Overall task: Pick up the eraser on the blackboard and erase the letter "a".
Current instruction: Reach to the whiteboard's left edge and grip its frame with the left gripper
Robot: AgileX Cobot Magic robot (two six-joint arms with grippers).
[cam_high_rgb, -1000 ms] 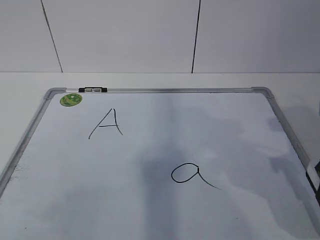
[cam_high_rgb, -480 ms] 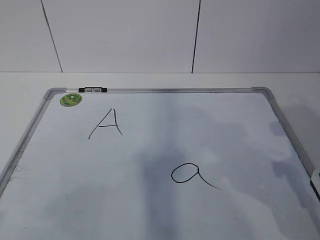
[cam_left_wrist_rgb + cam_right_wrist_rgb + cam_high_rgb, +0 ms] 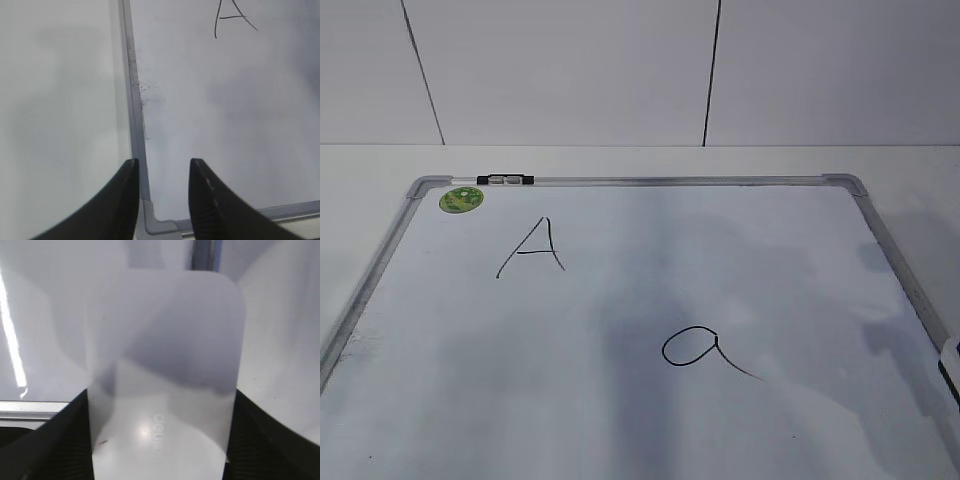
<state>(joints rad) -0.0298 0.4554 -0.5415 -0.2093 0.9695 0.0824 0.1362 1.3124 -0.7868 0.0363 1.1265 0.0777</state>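
Lying flat on the table (image 3: 620, 160), the blackboard (image 3: 640, 420) (really a white dry-erase board in a silver frame) fills most of the exterior view. A green sticker (image 3: 461, 199) sits in its far left corner, with a small black-and-clear clip (image 3: 505, 180) on the far frame rail just beside it. A capital "A" (image 3: 532, 248) is written toward the left; the letter "a" (image 3: 705, 350) lies nearer the middle, whole and unsmudged.

In the right wrist view the eraser (image 3: 165, 380) sits between the dark fingers of the right gripper (image 3: 160, 440), which touch both of its long sides, so it is gripped; the board's frame shows under it. At the right edge of the exterior view only a sliver of it shows.

The left gripper (image 3: 160, 192) hangs partly open and empty above the board's near left corner.
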